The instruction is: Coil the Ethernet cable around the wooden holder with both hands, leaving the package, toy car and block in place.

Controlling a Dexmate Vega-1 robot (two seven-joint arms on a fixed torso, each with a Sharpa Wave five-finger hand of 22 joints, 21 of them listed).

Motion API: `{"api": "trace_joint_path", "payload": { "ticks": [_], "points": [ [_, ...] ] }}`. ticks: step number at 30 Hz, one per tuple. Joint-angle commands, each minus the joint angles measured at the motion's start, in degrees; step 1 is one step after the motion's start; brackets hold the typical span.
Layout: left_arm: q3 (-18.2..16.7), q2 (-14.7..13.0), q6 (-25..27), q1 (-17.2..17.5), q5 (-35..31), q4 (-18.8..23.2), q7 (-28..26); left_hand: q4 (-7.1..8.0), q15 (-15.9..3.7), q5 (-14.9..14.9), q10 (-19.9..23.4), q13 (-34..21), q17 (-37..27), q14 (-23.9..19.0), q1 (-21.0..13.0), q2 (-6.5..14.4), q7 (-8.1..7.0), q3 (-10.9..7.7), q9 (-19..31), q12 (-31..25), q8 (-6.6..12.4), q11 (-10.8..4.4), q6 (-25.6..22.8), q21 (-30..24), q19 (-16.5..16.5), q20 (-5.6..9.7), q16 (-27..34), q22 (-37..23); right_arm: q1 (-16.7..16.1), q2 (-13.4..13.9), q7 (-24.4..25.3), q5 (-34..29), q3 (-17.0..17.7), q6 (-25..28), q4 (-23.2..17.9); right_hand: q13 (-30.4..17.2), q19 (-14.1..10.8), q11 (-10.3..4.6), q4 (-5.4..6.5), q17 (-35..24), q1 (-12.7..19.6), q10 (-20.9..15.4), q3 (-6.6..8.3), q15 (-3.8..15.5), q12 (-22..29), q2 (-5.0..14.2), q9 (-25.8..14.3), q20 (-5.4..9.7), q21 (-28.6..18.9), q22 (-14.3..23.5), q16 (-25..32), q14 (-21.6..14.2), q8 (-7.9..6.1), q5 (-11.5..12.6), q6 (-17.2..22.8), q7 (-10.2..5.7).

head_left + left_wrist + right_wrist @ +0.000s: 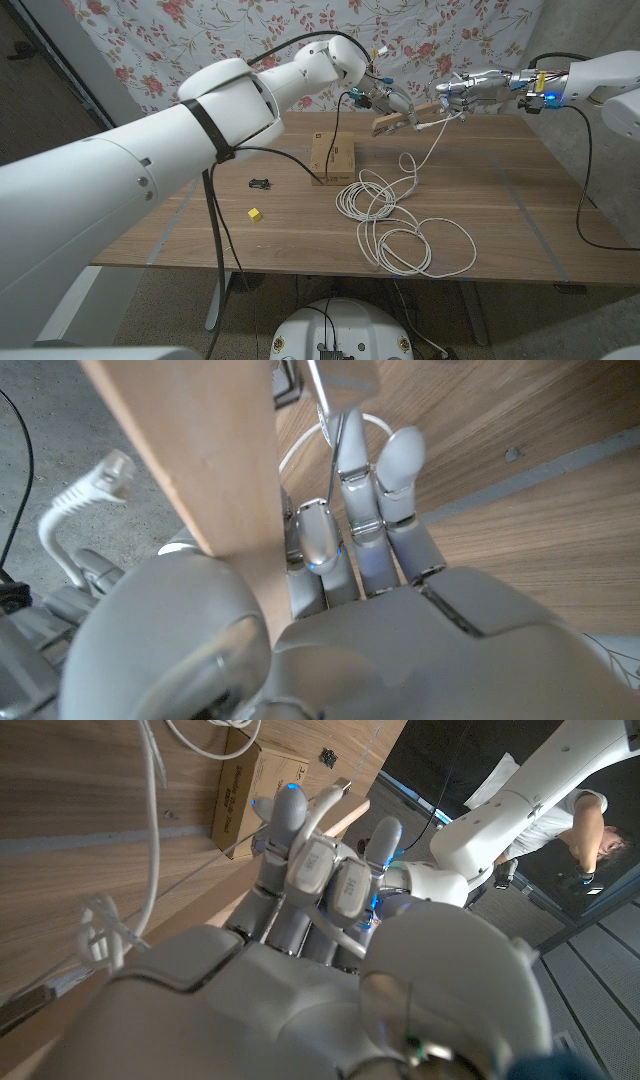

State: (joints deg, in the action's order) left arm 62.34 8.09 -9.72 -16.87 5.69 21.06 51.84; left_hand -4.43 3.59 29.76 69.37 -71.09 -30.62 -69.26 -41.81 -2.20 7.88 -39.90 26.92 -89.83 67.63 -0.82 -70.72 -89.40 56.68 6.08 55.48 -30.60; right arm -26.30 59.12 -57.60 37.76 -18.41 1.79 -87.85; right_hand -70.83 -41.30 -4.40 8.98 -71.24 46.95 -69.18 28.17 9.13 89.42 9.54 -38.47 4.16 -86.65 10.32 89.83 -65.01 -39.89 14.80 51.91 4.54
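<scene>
My left hand (385, 100) grips the wooden holder (397, 122) above the table's far edge. In the left wrist view the holder (200, 470) is a broad plank running past my left hand (350, 620), with a white cable plug (100, 472) beside it. My right hand (465, 88) is just to the right of the holder and pinches the white Ethernet cable (432, 145). The cable drops to loose loops (400, 225) on the table. In the right wrist view the cable (322, 808) runs over the fingers of my right hand (300, 920).
A cardboard package (333, 157) lies left of the loops, but right of them in the right wrist view (255, 780). A small black toy car (261, 183) and a yellow block (255, 213) sit further left. A floral curtain (200, 40) hangs behind. A person (590, 820) stands beyond the table.
</scene>
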Motion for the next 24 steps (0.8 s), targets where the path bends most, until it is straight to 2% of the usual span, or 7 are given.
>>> {"api": "trace_joint_path", "payload": {
  "ticks": [1,4,6,11,15,24],
  "points": [
    [-0.09,0.20,0.25,0.49,1.23,-0.14,0.94,-0.19,-10.21,0.13,1.19,0.00,-15.44,-12.41,-7.74,7.21,0.79,0.04,0.31,-0.08,0.51,-0.86,-0.65,-0.33,1.08,2.60,33.16,-0.02,23.33,-11.12,1.60,-9.50,-10.78,2.89,12.37,-0.12,0.90,-0.22,-1.40,-0.11,-0.20,0.62,1.60,2.67,0.16,-0.31,-0.11,3.17,0.10,0.23,-0.04,-2.54,-0.64,-0.27,2.11,1.70],
    [-0.25,0.11,0.52,0.67,1.55,-0.16,1.52,-0.20,-10.23,0.16,1.15,0.00,-15.41,-12.40,-7.76,7.16,0.87,0.09,0.41,-0.08,0.60,-0.89,-0.71,-0.10,1.19,2.58,33.24,0.53,24.29,-12.44,5.23,-11.93,-11.49,2.08,13.26,-0.11,1.64,-0.12,-1.36,-0.12,-0.38,0.87,1.45,2.66,0.14,-0.44,-0.28,3.07,0.12,0.33,-0.09,-2.11,-0.79,-0.36,1.74,1.62],
    [-0.22,-0.02,0.51,0.72,1.57,-0.14,1.88,-0.18,-10.20,0.18,1.18,0.00,-15.40,-12.44,-7.75,7.13,0.89,0.13,0.32,-0.09,0.54,-0.95,-0.75,-0.23,1.17,2.57,33.30,0.42,23.90,-12.63,9.05,-13.79,-11.43,1.32,12.35,-0.11,2.14,-0.22,-1.32,-0.14,-0.52,1.19,1.32,2.66,0.09,-0.57,-0.19,3.11,0.14,0.38,-0.11,-1.78,-0.78,-0.40,1.53,1.39],
    [-0.28,-0.09,0.66,0.84,1.69,-0.16,1.89,-0.14,-10.12,0.20,1.15,0.00,-15.14,-12.35,-7.74,7.06,0.60,0.26,0.06,-0.08,0.42,-0.82,-0.84,-0.42,1.03,2.63,33.24,0.31,23.25,-13.96,14.94,-16.21,-11.31,-1.15,12.15,-0.12,3.26,0.07,-1.24,-0.18,-0.87,1.83,0.97,2.64,0.06,-0.93,0.13,3.03,0.14,0.48,-0.14,-0.82,-0.72,-0.46,1.13,1.01],
    [-0.48,0.09,0.72,0.94,1.96,-0.20,1.09,-0.16,-10.15,0.21,1.12,0.00,-15.21,-12.51,-7.81,7.09,0.69,0.28,0.39,-0.07,0.57,-0.74,-0.69,-0.57,1.00,2.54,33.43,0.11,24.07,-15.31,16.74,-18.40,-12.76,-1.40,13.00,-0.16,4.92,0.54,-1.16,-0.19,-1.15,2.72,0.71,2.57,0.02,-1.01,1.06,2.87,0.27,0.56,-0.20,0.47,-0.49,-0.44,1.31,1.24],
    [-0.46,0.38,0.98,0.82,2.21,-0.24,-0.63,-0.15,-10.13,0.24,1.09,0.00,-15.20,-12.43,-7.85,7.05,0.63,0.36,0.32,-0.06,0.54,-0.82,-0.69,-0.28,1.13,2.53,33.51,0.77,25.33,-19.44,18.80,-21.64,-15.85,-3.39,16.46,-0.07,7.37,2.05,-2.33,0.07,-0.37,5.39,0.71,2.53,-0.08,-1.41,4.93,2.32,-0.02,0.60,-0.33,3.58,1.35,-0.46,1.87,1.41]
  ]
}}
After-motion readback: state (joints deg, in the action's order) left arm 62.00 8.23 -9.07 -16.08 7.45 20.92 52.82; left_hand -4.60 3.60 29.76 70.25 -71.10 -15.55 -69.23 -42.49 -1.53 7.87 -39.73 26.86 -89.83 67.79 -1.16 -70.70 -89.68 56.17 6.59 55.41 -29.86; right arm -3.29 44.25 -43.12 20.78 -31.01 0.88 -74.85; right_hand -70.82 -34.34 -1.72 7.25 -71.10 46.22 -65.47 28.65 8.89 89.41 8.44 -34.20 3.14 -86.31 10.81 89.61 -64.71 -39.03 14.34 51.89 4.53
